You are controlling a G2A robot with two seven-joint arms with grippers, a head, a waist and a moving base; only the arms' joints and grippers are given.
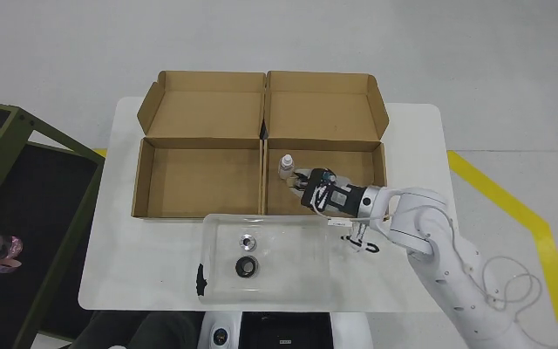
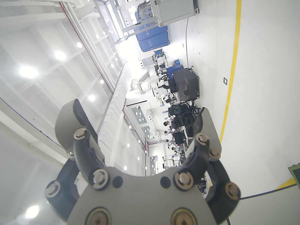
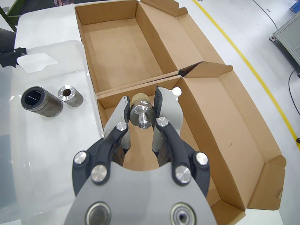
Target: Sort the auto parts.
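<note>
Sorting partway done
Grips threaded part (image 3: pixel 140 114) in right gripper (image 3: pixel 142 106) over right box (image 3: pixel 211 118); leaves bushing (image 3: pixel 70 95) and sleeve (image 3: pixel 42 103) in clear tray (image 3: pixel 35 146).

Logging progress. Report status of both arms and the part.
Right end effector shut on threaded metal part, above a cardboard box. Left end effector open, empty. Two metal sleeves in the clear tray. White bottle close by in box.

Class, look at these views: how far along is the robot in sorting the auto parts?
Done: one small white part stands in the right cardboard box. In hand: the right claw grips a silver threaded metal cylinder over that box. Left: a dark metal bearing sleeve and a small silver metal bushing wait in the clear plastic tray.
</note>
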